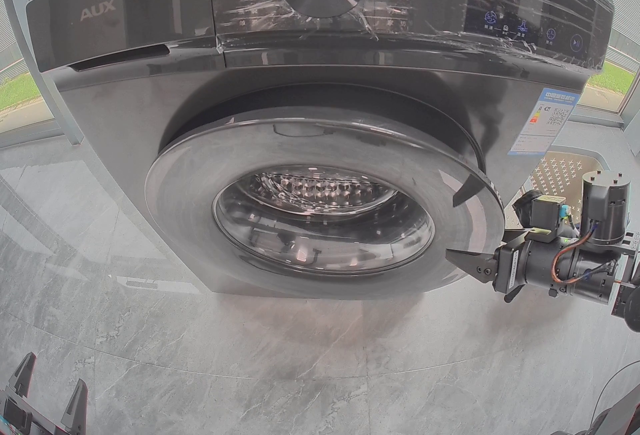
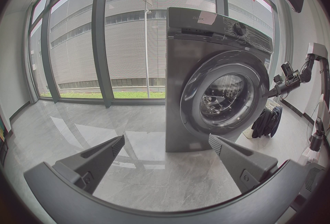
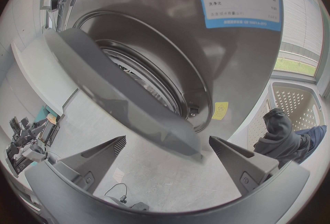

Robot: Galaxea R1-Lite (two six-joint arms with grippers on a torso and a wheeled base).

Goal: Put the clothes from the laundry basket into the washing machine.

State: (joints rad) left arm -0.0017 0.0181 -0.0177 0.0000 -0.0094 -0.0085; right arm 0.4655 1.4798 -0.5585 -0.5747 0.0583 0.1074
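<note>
The grey washing machine (image 1: 133, 116) stands in front of me with its round glass door (image 1: 320, 216) swung a little way out. My right gripper (image 1: 467, 260) is at the door's right edge, open, and the door rim (image 3: 137, 97) runs between its fingers (image 3: 240, 163). Beside the machine on the right is the white perforated laundry basket (image 3: 295, 101), with dark clothes (image 3: 282, 135) and a blue garment (image 3: 316, 132) draped over its rim. My left gripper (image 1: 47, 393) sits low at the near left, open with nothing in it (image 2: 165, 140), well back from the machine (image 2: 220, 80).
The glossy grey tiled floor (image 1: 267, 350) in front of the machine is bare. Large windows (image 2: 130, 46) run behind and to the left of it. A white wall and the basket close off the right side.
</note>
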